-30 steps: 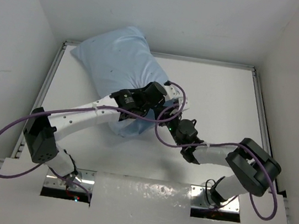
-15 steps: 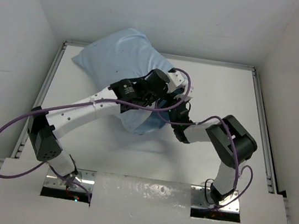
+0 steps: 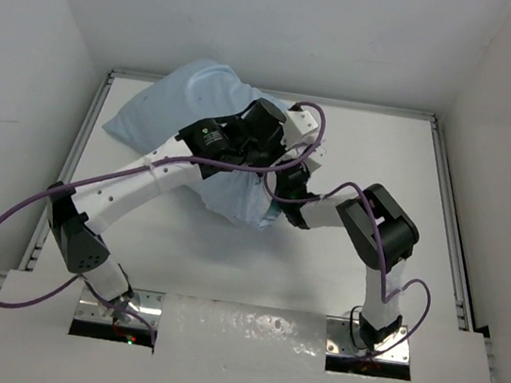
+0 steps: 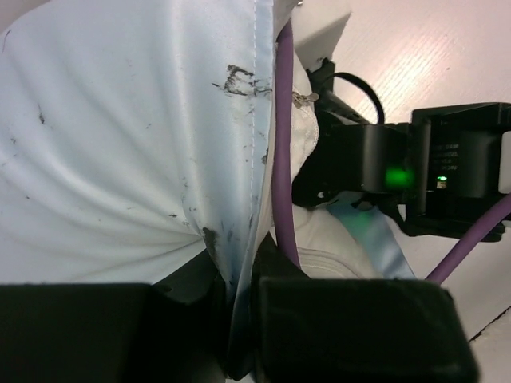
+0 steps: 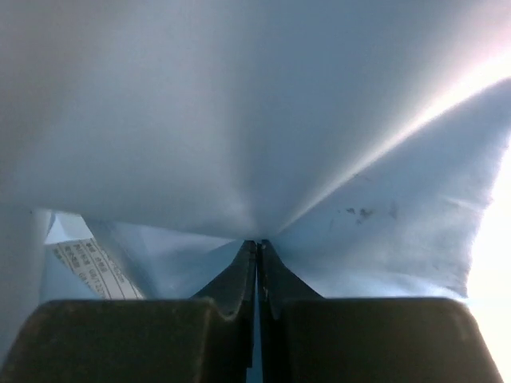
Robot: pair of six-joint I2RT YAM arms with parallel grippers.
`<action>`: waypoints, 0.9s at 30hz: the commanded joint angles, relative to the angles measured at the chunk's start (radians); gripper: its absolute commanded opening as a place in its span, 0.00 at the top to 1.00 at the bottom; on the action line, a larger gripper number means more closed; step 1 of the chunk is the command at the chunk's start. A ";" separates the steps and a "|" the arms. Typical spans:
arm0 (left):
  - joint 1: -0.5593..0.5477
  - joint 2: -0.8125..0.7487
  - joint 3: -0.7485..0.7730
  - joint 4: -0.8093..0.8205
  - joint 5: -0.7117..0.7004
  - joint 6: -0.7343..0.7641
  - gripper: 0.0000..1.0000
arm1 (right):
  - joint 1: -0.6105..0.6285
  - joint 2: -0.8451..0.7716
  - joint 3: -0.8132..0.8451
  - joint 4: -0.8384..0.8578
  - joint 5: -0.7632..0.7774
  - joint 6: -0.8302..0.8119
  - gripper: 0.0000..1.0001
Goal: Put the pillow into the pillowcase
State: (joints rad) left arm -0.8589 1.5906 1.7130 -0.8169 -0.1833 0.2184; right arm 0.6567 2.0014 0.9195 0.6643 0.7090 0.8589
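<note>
Only right wrist: label (image 5: pixel 86 267) on pillowcase (image 5: pixel 239 120)

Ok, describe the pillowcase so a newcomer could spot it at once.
Start at the white table and look toward its far left corner. The pillowcase is the puffy bundle lying there. It is the only pale blue, wrinkled cloth in view; the table around it is plain white.

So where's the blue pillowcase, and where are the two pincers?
pillowcase (image 3: pixel 177 109), top view, its bulging far part.
left pincer (image 4: pixel 236 279), left wrist view, fingertips clamping the pillowcase seam.
right pincer (image 5: pixel 256 249), right wrist view, fingertips pinching the pillowcase.
</note>
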 commanded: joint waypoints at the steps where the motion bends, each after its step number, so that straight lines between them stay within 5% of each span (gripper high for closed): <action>1: -0.048 -0.073 0.043 0.045 0.105 -0.016 1.00 | -0.019 -0.030 -0.057 -0.005 0.044 0.005 1.00; 8: -0.031 -0.132 -0.130 0.053 -0.077 0.038 1.00 | -0.034 -0.317 -0.511 0.487 -0.066 -0.277 1.00; 15: -0.034 -0.101 -0.253 0.130 0.036 0.050 1.00 | -0.035 -0.573 -0.832 0.563 -0.132 -0.303 1.00; 20: -0.035 -0.073 -0.234 0.174 0.113 0.045 1.00 | -0.031 -0.609 -0.818 0.525 -0.279 -0.435 1.00; 21: -0.035 -0.067 -0.225 0.174 0.113 0.044 1.00 | -0.029 -0.610 -0.811 0.524 -0.316 -0.484 0.96; 22: -0.035 -0.066 -0.214 0.171 0.111 0.045 1.00 | -0.026 -0.606 -0.805 0.538 -0.350 -0.500 0.77; 25: -0.035 -0.066 -0.187 0.163 0.082 0.058 1.00 | -0.025 -0.589 -0.797 0.595 -0.442 -0.555 0.43; 27: -0.035 -0.066 -0.182 0.156 0.073 0.064 1.00 | -0.026 -0.584 -0.791 0.606 -0.428 -0.563 0.39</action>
State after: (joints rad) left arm -0.8906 1.5429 1.4620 -0.7452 -0.1207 0.2646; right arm 0.6247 1.4147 0.0952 1.1687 0.3607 0.3714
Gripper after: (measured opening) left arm 0.063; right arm 0.600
